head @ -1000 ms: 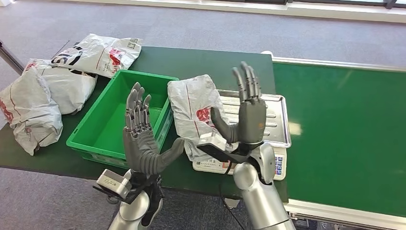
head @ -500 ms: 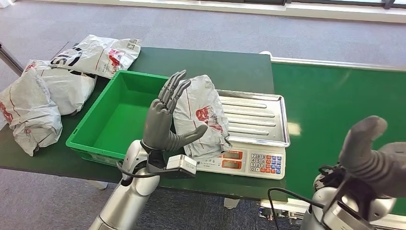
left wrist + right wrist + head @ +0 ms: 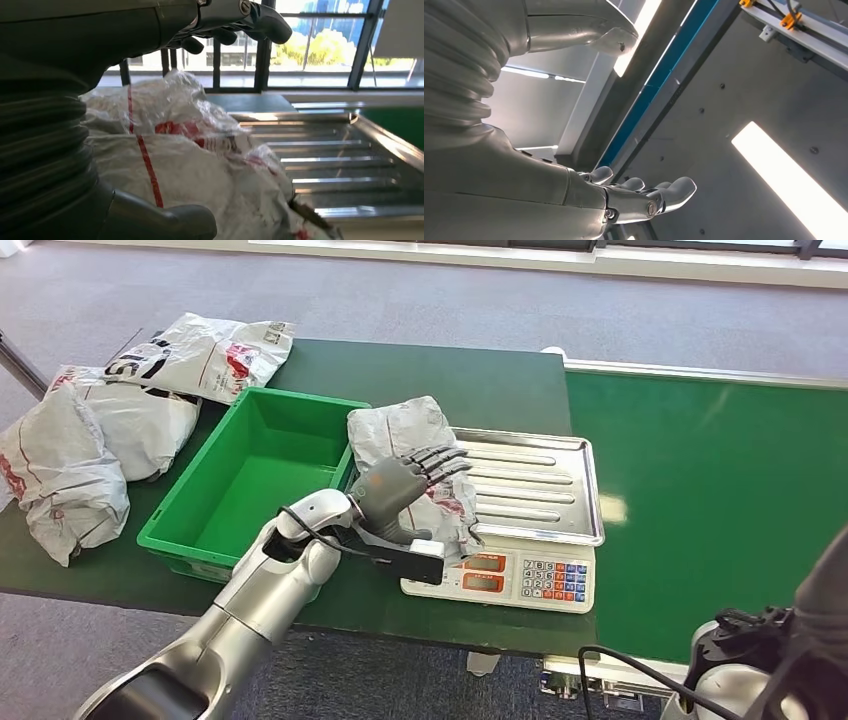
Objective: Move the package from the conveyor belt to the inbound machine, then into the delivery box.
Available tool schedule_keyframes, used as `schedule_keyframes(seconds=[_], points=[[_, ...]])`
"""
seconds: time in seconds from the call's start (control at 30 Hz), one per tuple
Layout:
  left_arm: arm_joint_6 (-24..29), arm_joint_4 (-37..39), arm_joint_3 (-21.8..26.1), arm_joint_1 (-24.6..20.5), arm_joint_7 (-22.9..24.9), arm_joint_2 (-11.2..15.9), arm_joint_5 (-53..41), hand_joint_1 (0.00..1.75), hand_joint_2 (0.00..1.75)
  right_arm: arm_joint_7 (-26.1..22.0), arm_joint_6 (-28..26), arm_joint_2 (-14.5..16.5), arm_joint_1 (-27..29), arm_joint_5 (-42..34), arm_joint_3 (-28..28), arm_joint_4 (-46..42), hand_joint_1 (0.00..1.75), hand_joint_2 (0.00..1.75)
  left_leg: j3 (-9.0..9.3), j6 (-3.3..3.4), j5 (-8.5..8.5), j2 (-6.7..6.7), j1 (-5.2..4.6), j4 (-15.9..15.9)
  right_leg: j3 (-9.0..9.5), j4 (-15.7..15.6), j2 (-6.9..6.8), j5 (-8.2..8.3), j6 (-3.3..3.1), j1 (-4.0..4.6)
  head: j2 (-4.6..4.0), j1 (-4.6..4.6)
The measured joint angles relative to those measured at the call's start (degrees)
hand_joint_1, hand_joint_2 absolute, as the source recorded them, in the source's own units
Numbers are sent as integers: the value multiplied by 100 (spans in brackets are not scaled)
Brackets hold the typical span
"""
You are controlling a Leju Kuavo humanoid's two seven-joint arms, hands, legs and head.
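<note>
Now your left hand (image 3: 400,485) has swung down over the package (image 3: 405,435), fingers spread, gripping nothing; the package lies on the scale's (image 3: 540,490) 9 o'clock edge. Your right hand (image 3: 644,197), fingers apart and empty, has withdrawn. Next: the bin (image 3: 250,480).

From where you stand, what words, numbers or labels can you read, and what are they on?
Nothing reads cleanly.
Scale: two red-lit displays and a keypad, digits too small to read.
Package on the scale: red logo and small print, too blurred.
Far-left bag: large black letters and a red mark, creased and cut off, unreadable.
Other bags on the left: red marks only.
Green box: a front label, too small to read.
</note>
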Motion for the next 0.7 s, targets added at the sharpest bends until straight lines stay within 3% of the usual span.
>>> schedule_keyframes(seconds=[0.23, 0.5, 0.63, 0.7], points=[[-547, 1205, -388, -531, -512, 123, 274, 0, 175, 1, 0, -4, 4, 11, -59, 40, 0, 175, -4, 0, 0, -1, 1, 0, -1, 1, -3, -1, 1, 0, 0, 0], [-587, 1629, -541, -710, -562, 158, 321, 0, 175, 0, 0, -4, 4, 15, -66, 57, 0, 175, -5, 0, 0, -2, 0, 0, -1, 1, -4, -1, 1, 0, 0, 0], [-658, 1719, -567, -746, -580, 164, 332, 175, 175, 0, 0, -4, 4, 33, -74, 60, 0, 175, -4, 0, 0, -2, 1, 0, 0, 1, -4, -1, 1, 0, 0, 0], [-805, 1764, -598, -780, -624, 167, 386, 175, 175, 0, 0, -4, 4, 80, -76, 66, 0, 175, -4, 0, 0, -2, 1, 0, 0, 1, -4, -1, 1, 1, 0, 0]])
